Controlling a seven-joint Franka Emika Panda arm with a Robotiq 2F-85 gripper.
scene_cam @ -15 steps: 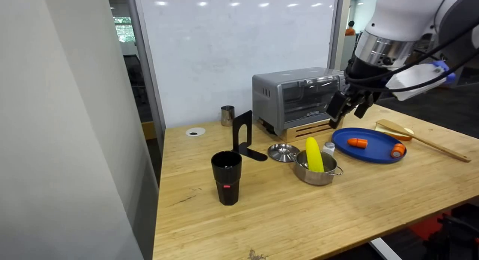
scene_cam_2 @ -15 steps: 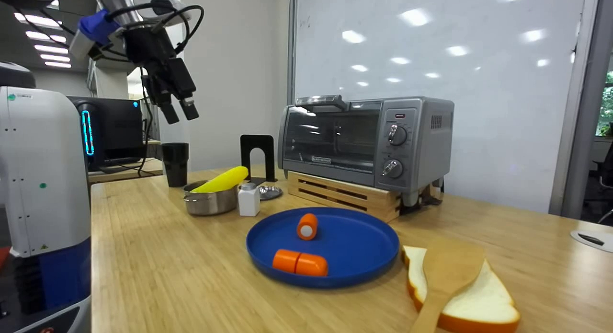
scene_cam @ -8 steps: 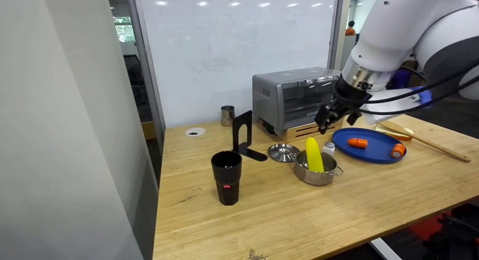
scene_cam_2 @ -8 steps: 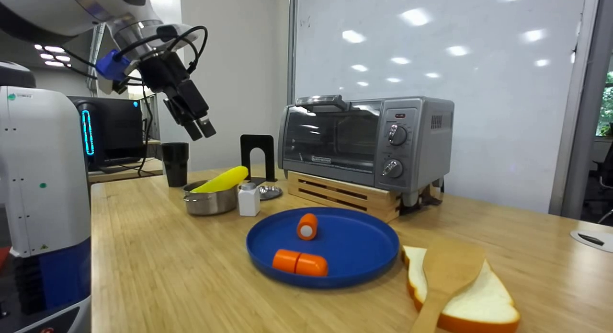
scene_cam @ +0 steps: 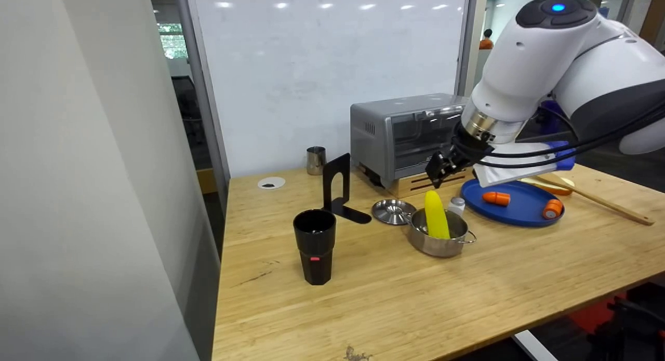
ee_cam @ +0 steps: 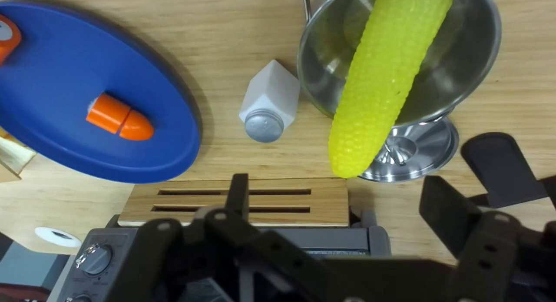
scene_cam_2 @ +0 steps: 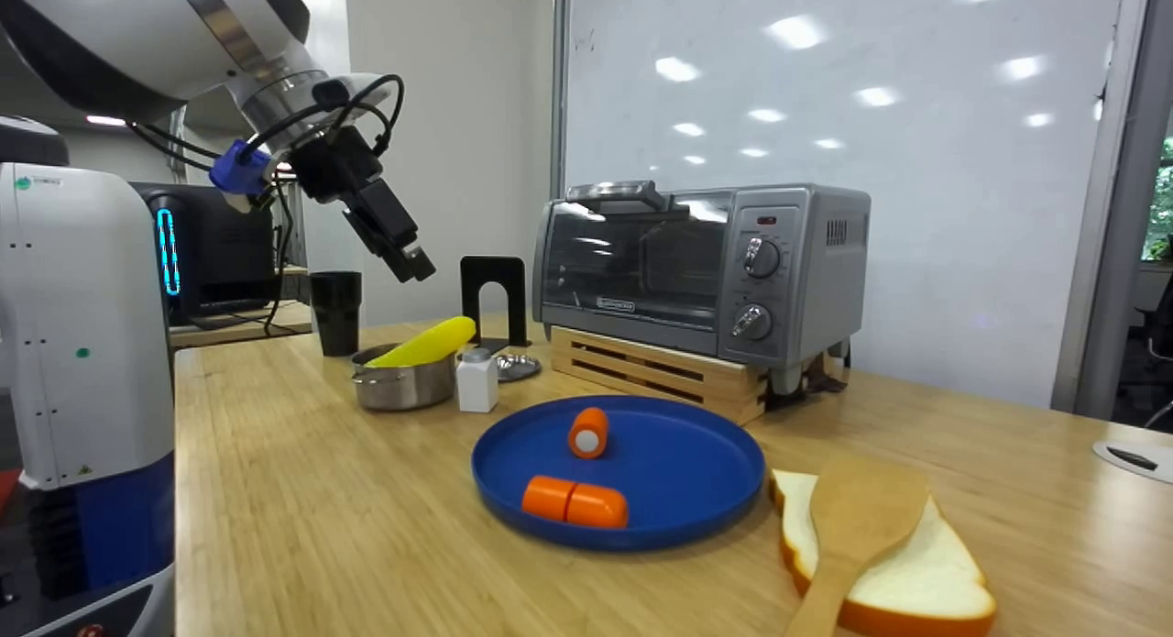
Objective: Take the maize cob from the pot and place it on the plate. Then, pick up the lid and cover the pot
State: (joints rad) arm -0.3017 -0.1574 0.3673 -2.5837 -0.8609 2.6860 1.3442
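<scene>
Grey toaster oven (scene_cam_2: pixel 701 270), door closed, on a slatted wooden crate (scene_cam_2: pixel 655 376). White shaker (scene_cam_2: pixel 477 385) with metal-coloured cap, upright on the table (scene_cam_2: pixel 312 499). Wooden spatula (scene_cam_2: pixel 866 513), blade lying across a slice of bread (scene_cam_2: pixel 935 573). Two orange carrot pieces (scene_cam_2: pixel 575 503), on their sides, apart from each other. In an exterior view: black cup (scene_cam: pixel 315 246), upright, small red mark on its side; black bookend (scene_cam: pixel 349 212) behind it; small steel cup (scene_cam: pixel 316 161), upright near the whiteboard (scene_cam: pixel 327 85). Background: person (scene_cam: pixel 486 42) in orange, too small for detail.
</scene>
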